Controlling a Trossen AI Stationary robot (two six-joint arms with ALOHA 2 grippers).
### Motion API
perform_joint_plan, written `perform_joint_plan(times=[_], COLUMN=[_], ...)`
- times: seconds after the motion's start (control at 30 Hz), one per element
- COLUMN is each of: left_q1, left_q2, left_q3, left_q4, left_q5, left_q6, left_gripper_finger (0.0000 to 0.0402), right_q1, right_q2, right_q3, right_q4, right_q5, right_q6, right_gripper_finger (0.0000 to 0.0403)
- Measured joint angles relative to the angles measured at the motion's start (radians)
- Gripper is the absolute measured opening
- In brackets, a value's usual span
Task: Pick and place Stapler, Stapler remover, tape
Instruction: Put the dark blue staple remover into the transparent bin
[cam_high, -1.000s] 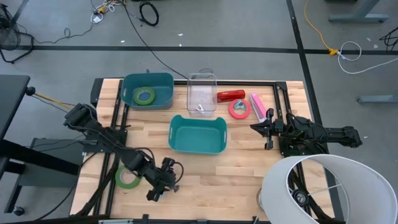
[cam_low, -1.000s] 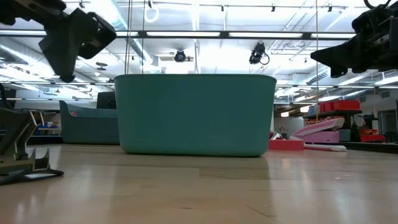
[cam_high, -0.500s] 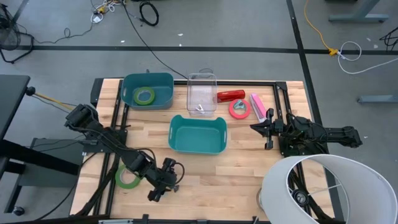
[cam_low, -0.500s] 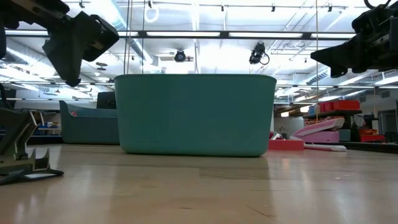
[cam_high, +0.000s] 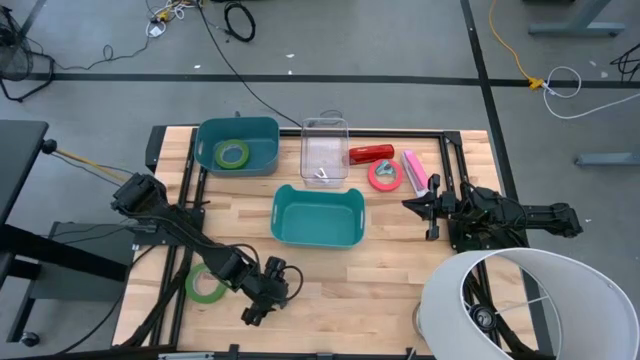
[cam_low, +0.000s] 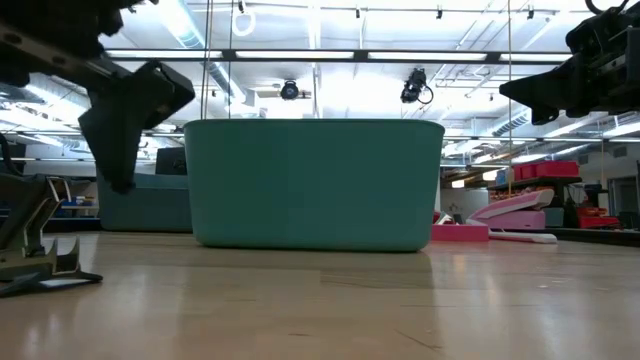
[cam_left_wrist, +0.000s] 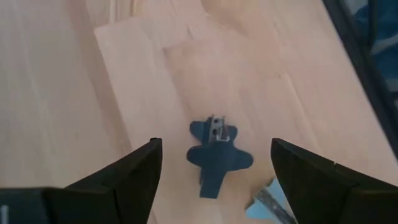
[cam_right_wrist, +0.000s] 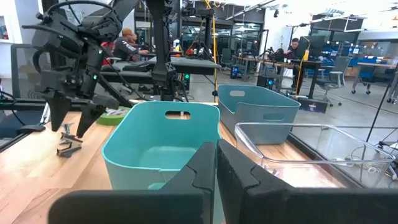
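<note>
A dark blue staple remover (cam_left_wrist: 214, 155) lies flat on the wooden table near its front edge, also visible in the right wrist view (cam_right_wrist: 68, 148). My left gripper (cam_left_wrist: 214, 144) hangs open just above it, pointing steeply down, one finger on each side, touching nothing. My right gripper (cam_right_wrist: 216, 168) waits shut at the table's right side (cam_high: 410, 205). A red stapler (cam_high: 372, 153), a pink stapler (cam_high: 413, 170) and a pinkish-red tape roll (cam_high: 385, 175) lie at the far right. One green tape roll (cam_high: 232, 153) lies in the blue-grey bin, another (cam_high: 203, 285) flat on the table's left.
A teal bin (cam_high: 317, 215) stands mid-table, beyond the left gripper. A blue-grey bin (cam_high: 237, 145) and a clear bin (cam_high: 325, 150) stand along the far edge. A small pale metal piece (cam_left_wrist: 270, 202) lies beside the staple remover. A white lampshade (cam_high: 520, 305) overhangs the near right corner.
My left gripper has sunk toward the table and the staple remover, still pointing steeply down. The staple remover has stayed where it was.
</note>
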Motion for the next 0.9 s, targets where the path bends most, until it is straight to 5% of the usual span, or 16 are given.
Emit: perform_joint_plan(times=[0.9], left_q1=[0.037], left_q2=[0.041], left_q3=[-0.013], left_q4=[0.013], left_q5=[0.085], left_q6=[0.118], left_gripper_finger=[0.0298], right_q1=[0.0], right_q2=[0.0], right_q3=[0.0], right_q4=[0.0], right_q5=[0.0], right_q6=[0.0], right_gripper_finger=[0.0018])
